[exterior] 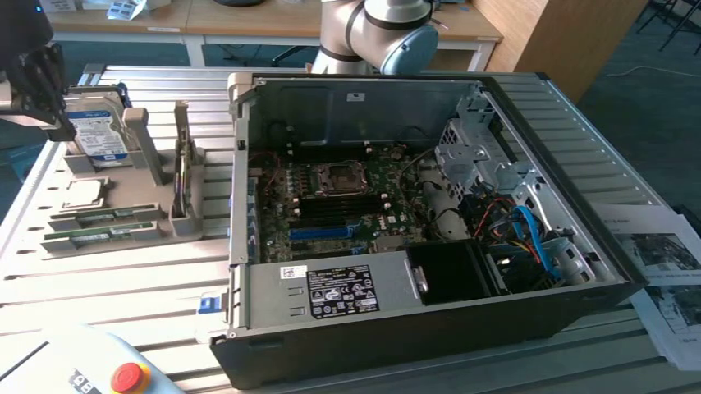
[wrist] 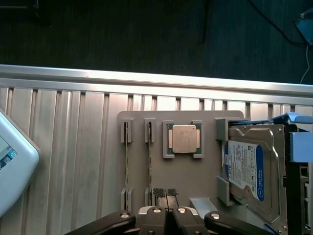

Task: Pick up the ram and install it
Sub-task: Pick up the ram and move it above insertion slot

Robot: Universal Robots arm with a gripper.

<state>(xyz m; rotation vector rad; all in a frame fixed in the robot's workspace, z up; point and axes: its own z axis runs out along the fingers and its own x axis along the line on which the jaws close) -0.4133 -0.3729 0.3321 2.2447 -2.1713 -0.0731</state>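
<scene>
Two ram sticks (wrist: 126, 164) stand on edge in neighbouring slots of the grey holder (wrist: 195, 176) on the counter (wrist: 73, 147), neither gripped. One processor (wrist: 183, 138) sits in the next bay, with one hard drive (wrist: 249, 169) beyond it. One open PC case (exterior: 438, 336) is on the holder's exterior-view right. The end effector (wrist: 165, 193) hangs over the holder pointing straight down, fingers together and empty. The arm (exterior: 383, 33) is based behind the case.

Below me, a grey holder (wrist: 195, 176) sits on the slatted metal table (wrist: 73, 147). I see a square silver processor (wrist: 183, 138) in it, with a blue-labelled hard drive (wrist: 249, 166) beside that. Close beside the holder lies an open computer case (exterior: 362, 111), its motherboard (exterior: 350, 201) exposed.
</scene>
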